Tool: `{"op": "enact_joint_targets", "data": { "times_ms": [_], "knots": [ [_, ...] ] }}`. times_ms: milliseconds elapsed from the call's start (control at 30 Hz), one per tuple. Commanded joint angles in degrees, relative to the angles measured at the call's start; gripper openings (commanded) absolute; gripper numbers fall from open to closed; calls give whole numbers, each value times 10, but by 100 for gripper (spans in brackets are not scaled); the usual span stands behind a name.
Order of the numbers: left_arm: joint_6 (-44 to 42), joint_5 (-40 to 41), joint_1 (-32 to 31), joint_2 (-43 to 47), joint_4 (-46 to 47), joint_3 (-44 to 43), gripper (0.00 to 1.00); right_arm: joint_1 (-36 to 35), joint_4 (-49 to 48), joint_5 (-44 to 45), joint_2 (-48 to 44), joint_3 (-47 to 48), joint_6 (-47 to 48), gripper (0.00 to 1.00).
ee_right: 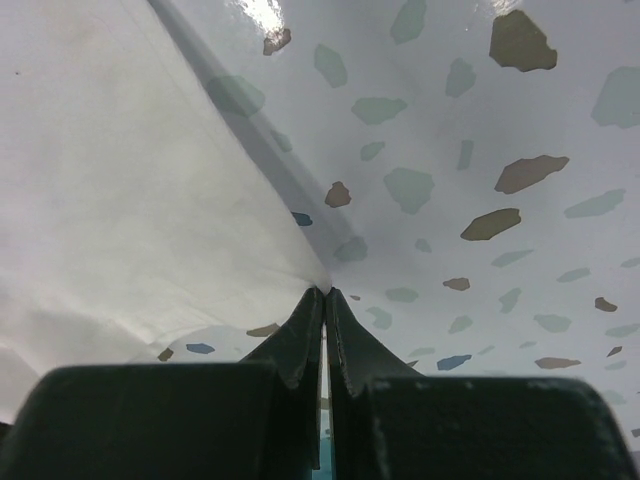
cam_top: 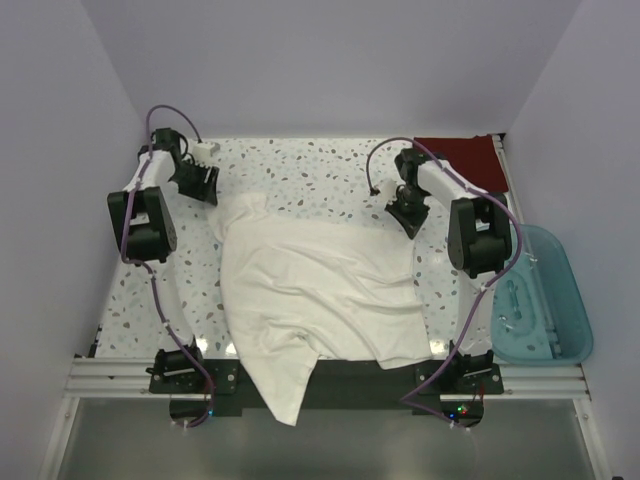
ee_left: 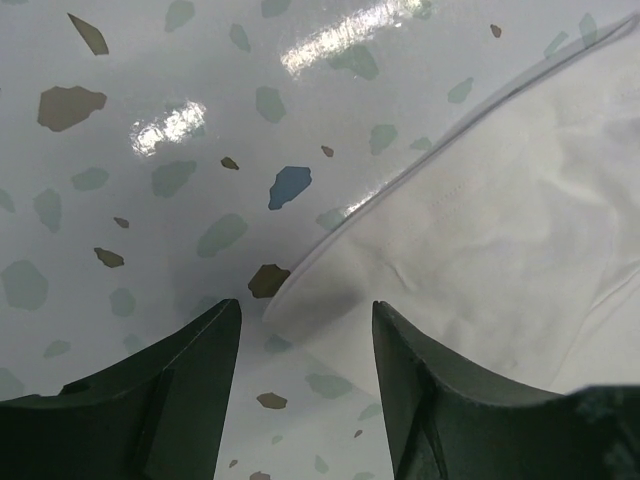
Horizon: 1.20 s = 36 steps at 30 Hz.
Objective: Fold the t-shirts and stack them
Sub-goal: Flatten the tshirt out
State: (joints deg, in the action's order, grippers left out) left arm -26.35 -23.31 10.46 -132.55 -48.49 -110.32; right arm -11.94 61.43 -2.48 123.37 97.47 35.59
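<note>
The white shirt (cam_top: 315, 290) lay crumpled across the middle of the table (cam_top: 300, 165). Its long axis ran from far to near, and its near end hung over the near edge between the arm bases. The red shirt (cam_top: 455, 160) sat folded in the far right corner, well apart from the white one. A teal bin (cam_top: 545, 300) stood off the table's right side.

The right pincer (ee_right: 325, 295) was closed, its tips pinching the white shirt's far right edge low against the table. From those tips the cloth spread to the left in the wrist view.

The left pincer (ee_left: 305, 315) hung wide open and held nothing, just above the shirt's far left corner. In its wrist view that corner pointed into the gap between the fingers, nearer the left one, with the rest of the cloth running off to the right. Bare table lay under the left finger.

The far left corner was therefore the left arm's to take. By my judgement the coming move depended on that pincer dropping and closing on the corner. It looked to need a slight shift toward the cloth so that both fingers would straddle the hem. With both far corners held, the far edge could be drawn along the shirt's length.
</note>
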Motion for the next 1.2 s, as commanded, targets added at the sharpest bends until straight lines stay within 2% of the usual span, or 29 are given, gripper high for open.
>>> {"op": "enact_joint_targets", "data": {
  "times_ms": [0, 233, 300, 400, 500, 533, 633, 767, 800, 900, 1000, 1167],
  "knots": [
    [21, -11, 4, -2, 8, 8, 60, 2, 12, 3, -10, 21, 7, 0],
    [7, -16, 2, 10, 4, 61, 46, 2, 28, -2, 1, 43, 11, 0],
    [6, -13, 3, 17, 14, 80, 44, 2, 34, -5, 6, 50, 11, 0],
    [11, -16, 2, 12, 21, 83, 35, 2, 37, -10, 9, 57, 11, 0],
    [22, -17, 2, 5, 23, 66, 20, 1, 30, -10, 8, 62, 5, 0],
    [29, -15, 2, 5, 25, 62, 12, 2, 23, -9, 7, 63, 4, 0],
    [38, -4, 4, 12, 38, 28, 0, 3, -5, 6, -2, 75, -8, 0],
    [45, -6, 9, 26, 37, -44, 0, 3, -33, 12, -10, 130, -17, 0],
    [47, -12, 10, 26, 33, -86, 0, 3, -43, 19, -13, 140, -25, 0],
    [56, -15, 14, 34, 45, -155, 0, 3, -109, 47, -33, 168, -39, 0],
    [75, -15, 18, 57, 87, -188, 0, 3, -174, 68, -57, 190, -47, 0],
    [149, -45, 40, 128, 206, -183, 0, 3, -267, 95, -92, 237, -61, 0]
  ]
}}
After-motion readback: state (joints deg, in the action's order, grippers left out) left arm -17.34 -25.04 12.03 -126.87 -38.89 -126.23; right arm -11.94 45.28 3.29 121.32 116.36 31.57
